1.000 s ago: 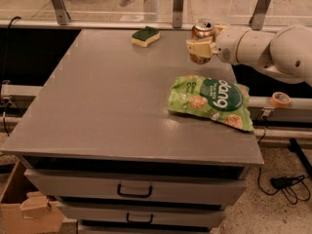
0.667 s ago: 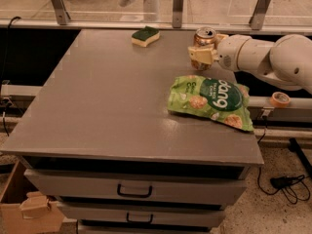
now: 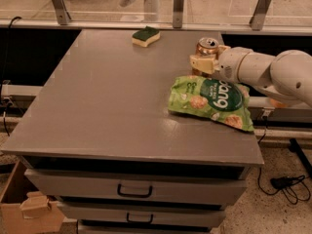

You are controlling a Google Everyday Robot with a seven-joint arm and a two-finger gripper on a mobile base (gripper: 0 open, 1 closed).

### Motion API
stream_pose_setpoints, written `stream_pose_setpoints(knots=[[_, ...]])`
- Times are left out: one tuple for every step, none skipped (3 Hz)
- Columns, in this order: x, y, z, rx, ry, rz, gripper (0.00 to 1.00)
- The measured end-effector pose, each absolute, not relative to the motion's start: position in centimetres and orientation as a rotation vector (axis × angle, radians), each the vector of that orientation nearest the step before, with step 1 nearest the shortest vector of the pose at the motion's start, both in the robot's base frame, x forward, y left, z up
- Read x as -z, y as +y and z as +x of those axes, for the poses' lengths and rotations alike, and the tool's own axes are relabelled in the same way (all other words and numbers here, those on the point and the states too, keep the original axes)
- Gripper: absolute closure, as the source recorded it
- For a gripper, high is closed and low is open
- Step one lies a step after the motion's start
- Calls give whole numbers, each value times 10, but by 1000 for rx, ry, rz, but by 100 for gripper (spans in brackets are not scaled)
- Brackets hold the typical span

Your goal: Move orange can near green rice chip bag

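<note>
The orange can (image 3: pixel 207 48) stands upright at the right side of the grey table (image 3: pixel 112 101), its silver top showing, just behind the green rice chip bag (image 3: pixel 210 101). My gripper (image 3: pixel 205 62) comes in from the right on a white arm and is opening at the orange can, with a beige finger (image 3: pixel 201 64) across its front. The can's lower body is hidden behind the finger and the bag's top edge. The bag lies flat near the table's right edge.
A green-and-yellow sponge (image 3: pixel 146 36) lies at the table's far edge. A glass barrier with metal posts (image 3: pixel 178 6) runs behind the table. Drawers (image 3: pixel 134 191) are below the front edge. A cardboard box (image 3: pixel 29 211) sits on the floor at lower left.
My gripper has lowered the orange can to just behind the green bag. The bag and sponge have not moved.
</note>
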State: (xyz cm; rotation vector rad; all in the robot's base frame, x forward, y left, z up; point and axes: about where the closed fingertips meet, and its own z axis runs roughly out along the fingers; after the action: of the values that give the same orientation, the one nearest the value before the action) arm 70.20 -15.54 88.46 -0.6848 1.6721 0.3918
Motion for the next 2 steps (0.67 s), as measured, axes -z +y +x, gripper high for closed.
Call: stream_pose_setpoints(knots=[[-882, -152, 697, -398, 1679, -680, 31], [-884, -152, 697, -398, 1679, -680, 7]])
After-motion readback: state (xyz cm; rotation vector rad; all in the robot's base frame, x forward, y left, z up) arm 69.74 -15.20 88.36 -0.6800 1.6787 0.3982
